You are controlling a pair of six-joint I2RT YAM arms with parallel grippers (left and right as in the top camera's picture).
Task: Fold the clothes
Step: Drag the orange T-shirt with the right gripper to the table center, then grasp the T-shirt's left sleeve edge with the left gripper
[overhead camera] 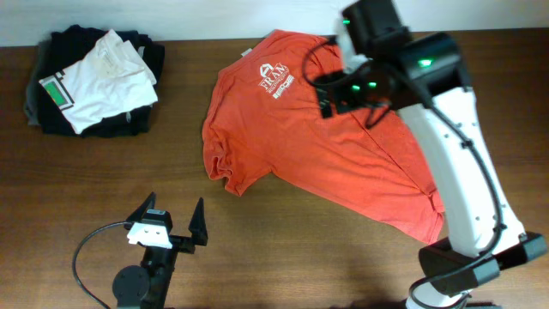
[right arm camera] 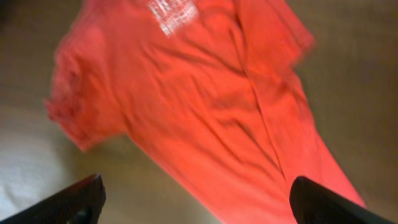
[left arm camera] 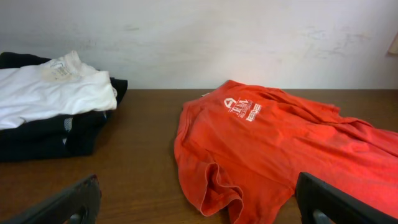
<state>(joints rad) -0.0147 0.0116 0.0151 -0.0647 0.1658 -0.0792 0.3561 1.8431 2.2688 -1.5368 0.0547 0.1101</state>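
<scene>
Brown wood makes up the counter [overhead camera: 257,215], and a plain white wall stands behind it. Far to the left sits a pile of black folded clothes [overhead camera: 129,124]. A white top [overhead camera: 103,77] with a green patch [overhead camera: 56,88] lies on the pile.

Near the front edge waits the left claw [overhead camera: 176,206]. Its two fingers are spread wide, and it holds nothing. It is well apart from the shirt.

In the middle, reaching over to the right, lies the red-orange T-shirt [overhead camera: 326,163]. It is flat on the counter but crooked, with white letters [overhead camera: 276,83] facing up. One sleeve [overhead camera: 227,176] is scrunched up, and wrinkles run down the body.

Above the shirt hangs the right claw [right arm camera: 196,179]. It is wide open too, with nothing in it. Its own picture is blurry.

Things could go wrong from here. If a claw pinches only the top layer, the shirt may bunch up and not fold flat. The scrunched sleeve could get folded inside as a lump. The bottom edge [overhead camera: 429,230] lies close to the foot of the right arm [overhead camera: 459,266], so it might catch there. A hard pull could slide the whole shirt along the smooth wood.
</scene>
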